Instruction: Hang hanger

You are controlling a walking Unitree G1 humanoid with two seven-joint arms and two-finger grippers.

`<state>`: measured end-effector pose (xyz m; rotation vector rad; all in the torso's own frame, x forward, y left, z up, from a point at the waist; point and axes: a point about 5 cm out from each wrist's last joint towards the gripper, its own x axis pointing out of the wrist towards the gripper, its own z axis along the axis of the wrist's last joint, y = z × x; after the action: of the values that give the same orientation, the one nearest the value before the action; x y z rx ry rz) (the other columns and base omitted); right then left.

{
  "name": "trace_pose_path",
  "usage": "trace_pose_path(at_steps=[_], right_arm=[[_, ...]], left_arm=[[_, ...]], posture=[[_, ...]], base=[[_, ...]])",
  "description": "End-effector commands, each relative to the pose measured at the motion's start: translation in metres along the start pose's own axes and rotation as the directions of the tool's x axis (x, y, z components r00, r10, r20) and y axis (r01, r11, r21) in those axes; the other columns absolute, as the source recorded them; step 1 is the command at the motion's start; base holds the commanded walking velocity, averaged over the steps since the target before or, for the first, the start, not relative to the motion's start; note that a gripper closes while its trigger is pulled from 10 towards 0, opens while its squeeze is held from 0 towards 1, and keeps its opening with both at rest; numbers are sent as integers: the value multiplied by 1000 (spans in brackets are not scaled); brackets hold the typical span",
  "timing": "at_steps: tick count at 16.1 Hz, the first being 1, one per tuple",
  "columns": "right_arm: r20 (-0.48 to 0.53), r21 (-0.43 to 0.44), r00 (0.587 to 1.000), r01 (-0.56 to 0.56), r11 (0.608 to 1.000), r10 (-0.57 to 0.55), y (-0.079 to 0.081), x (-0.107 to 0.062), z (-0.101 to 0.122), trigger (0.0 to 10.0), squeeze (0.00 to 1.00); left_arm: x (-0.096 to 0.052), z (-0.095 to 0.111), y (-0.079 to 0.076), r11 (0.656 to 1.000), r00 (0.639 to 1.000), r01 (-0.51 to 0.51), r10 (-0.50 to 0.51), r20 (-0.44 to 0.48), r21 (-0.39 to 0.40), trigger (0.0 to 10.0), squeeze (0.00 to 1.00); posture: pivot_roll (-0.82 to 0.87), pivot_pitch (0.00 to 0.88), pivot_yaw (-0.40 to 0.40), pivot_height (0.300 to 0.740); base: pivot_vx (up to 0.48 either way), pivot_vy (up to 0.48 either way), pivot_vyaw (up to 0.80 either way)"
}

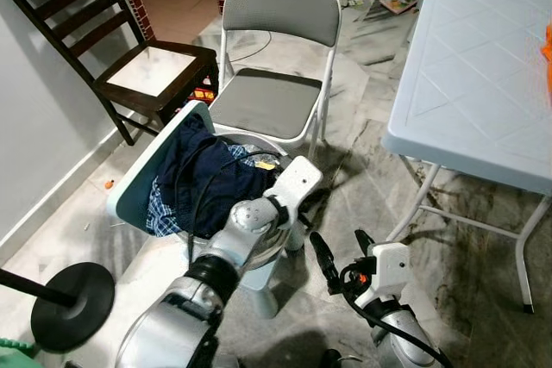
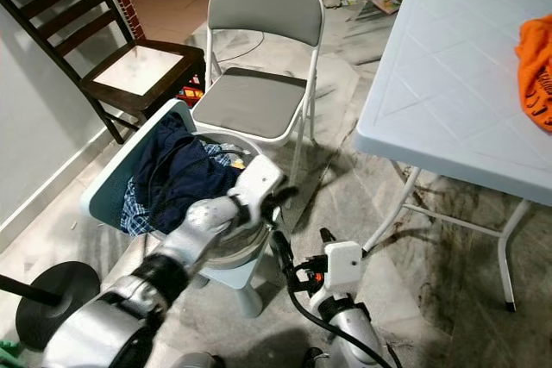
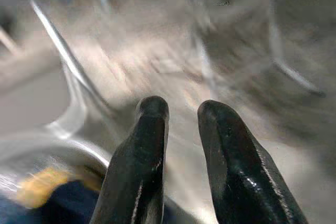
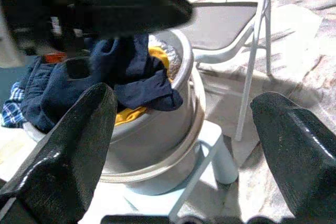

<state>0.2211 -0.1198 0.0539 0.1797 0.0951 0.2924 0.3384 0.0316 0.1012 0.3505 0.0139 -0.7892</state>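
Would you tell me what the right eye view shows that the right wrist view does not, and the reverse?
Right eye view: the white table with an orange cloth, and the dark wooden chair. Right wrist view: a yellow garment under the navy clothes. Shared: the grey folding chair, the basin of clothes, the left gripper at its rim, and the open right gripper.

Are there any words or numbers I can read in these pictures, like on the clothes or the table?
None can be read.
The orange cloth on the white folding table has dark marks, too small to read.
The clothes in the basin show no text.
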Motion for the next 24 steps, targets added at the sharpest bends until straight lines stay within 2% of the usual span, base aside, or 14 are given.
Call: trace_pose_path(at_steps=[1,3,5,6,8,10,12,13,14,15,18,19,20,24], right_arm=[[26,-26,999,23,999,-23,-5,1,7,10000,0],[27,-35,999,30,999,-29,-9,2,8,10000,0],[30,-52,999,37,998,-36,-12,3,9,10000,0],[32,-58,999,44,997,-42,-14,4,10,10000,0],[31,-64,999,43,997,-42,-15,5,11,10000,0],[21,-77,999,32,996,-30,-15,6,10,10000,0],[16,-88,1000,18,996,-16,-13,7,9,10000,0],[18,-89,1000,14,996,-13,-13,8,10,10000,0],[19,-89,1000,14,996,-13,-13,7,11,10000,0],[19,-89,1000,17,996,-15,-13,7,10,10000,0],[19,-83,999,34,996,-32,-14,4,9,10000,0],[18,-82,999,32,996,-31,-13,4,8,10000,0],[17,-81,999,31,996,-30,-12,5,8,10000,0],[17,-81,999,35,996,-34,-12,6,8,10000,0]], left_arm=[[-12,13,17,982,977,-150,130,166,112,10000,0],[-23,10,37,957,944,-288,278,177,30,10000,0],[-53,-31,68,862,875,-482,482,-38,-155,10000,0],[-70,-58,72,813,843,-538,513,-161,-222,10000,0],[-83,-78,71,749,805,-591,524,-278,-300,10000,0],[-92,-102,63,552,760,-649,446,-472,-523,10000,0],[-99,-112,64,406,696,-718,435,-571,-565,10000,0],[-102,-118,62,371,672,-740,421,-609,-561,10000,0],[-104,-120,61,347,660,-752,403,-635,-561,10000,0],[-103,-120,61,350,650,-760,409,-641,-547,10000,0],[-93,-116,57,424,669,-740,376,-642,-522,10000,0],[-90,-113,58,415,676,-734,374,-635,-538,8118,0],[-87,-110,60,415,683,-729,379,-625,-545,0,0],[-82,-103,65,423,685,-727,396,-611,-541,0,0]], posture=[[118,106,16,740],[127,101,7,740],[132,86,0,740],[134,83,-3,740],[136,74,-6,740],[138,72,-16,740],[135,67,-17,740],[133,66,-17,740],[130,66,-14,740],[125,69,-10,740],[119,74,-10,740],[116,75,-10,740],[116,75,-10,740],[111,77,-6,740]], base=[[0,0,0],[0,0,0],[0,0,0],[0,0,0],[0,0,0],[0,0,0],[0,0,0],[0,0,0],[0,0,0],[0,0,0],[0,0,0],[0,0,0],[0,0,0],[0,0,0]])
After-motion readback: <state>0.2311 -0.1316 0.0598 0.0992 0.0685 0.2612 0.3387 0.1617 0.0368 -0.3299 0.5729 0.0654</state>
